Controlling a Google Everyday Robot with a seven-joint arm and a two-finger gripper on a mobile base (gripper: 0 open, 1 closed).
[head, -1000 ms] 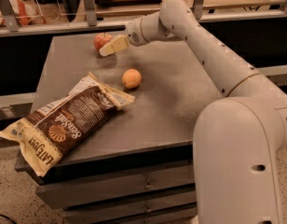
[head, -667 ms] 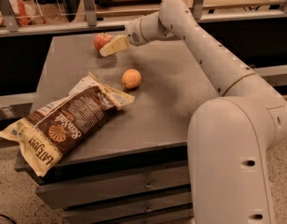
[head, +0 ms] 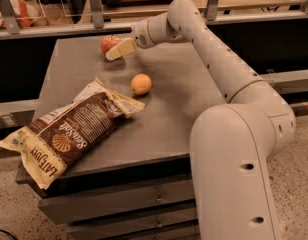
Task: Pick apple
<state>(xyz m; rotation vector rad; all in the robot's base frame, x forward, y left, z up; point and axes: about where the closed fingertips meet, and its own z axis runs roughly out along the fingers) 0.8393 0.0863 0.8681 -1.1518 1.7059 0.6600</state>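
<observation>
The tool [head: 117, 50] is seen at the 4 o'clock side of the apple [head: 108, 41], near the tabletop's [head: 184, 99] 12 o'clock edge. Its grip cannot be told. The grasp is judged in hand; closure, then lifting, is called for.

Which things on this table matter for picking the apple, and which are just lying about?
For the job:
apple, at the far edge of the table
gripper, close beside the apple

Lying about:
orange round fruit, mid-table
brown chip bag, overhanging the near left corner
</observation>
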